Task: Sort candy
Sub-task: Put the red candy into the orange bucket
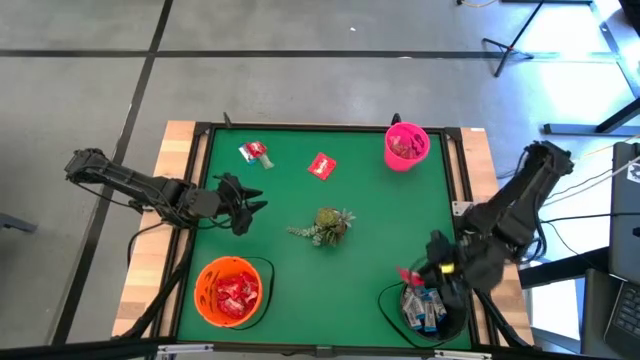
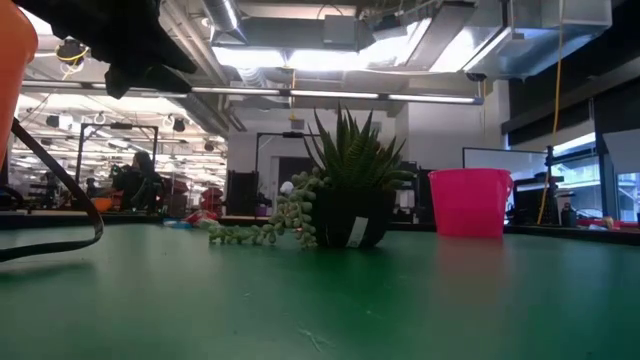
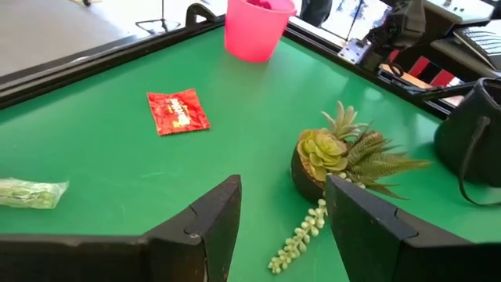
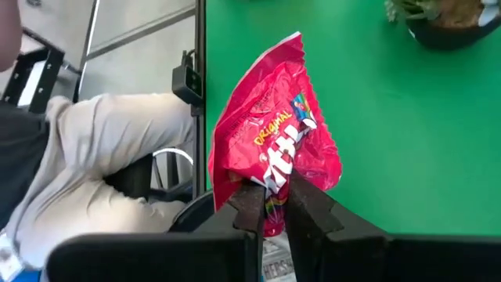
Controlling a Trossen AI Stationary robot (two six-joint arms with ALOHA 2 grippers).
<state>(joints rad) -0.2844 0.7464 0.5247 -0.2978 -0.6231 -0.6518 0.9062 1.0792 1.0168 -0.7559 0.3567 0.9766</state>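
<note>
My right gripper [image 1: 424,271] is shut on a shiny red candy packet [image 4: 274,133], just above the far rim of the black bowl [image 1: 452,325] at the near right, which holds white-and-blue packets [image 1: 422,308]. My left gripper [image 1: 247,205] hovers open at the table's left side with nothing between its fingers [image 3: 215,215]. A red packet [image 1: 321,166] lies flat at the far middle. A red-and-white piece and a green one [image 1: 256,153] lie at the far left. The orange bowl [image 1: 203,298] at the near left holds red packets. My right gripper pinches one end of the red packet [image 4: 270,192] between its two fingers. The fingers slant downward. The packet sticks out beyond the fingertips, crumpled, lifted clear of the table and the bowl.
A small potted plant [image 1: 328,224] with a trailing sprig stands mid-table. A pink cup [image 1: 406,146] stands at the far right corner. A raised dark rim [image 1: 300,128] borders the green table. A person's leg [image 4: 102,157] shows beyond the near edge.
</note>
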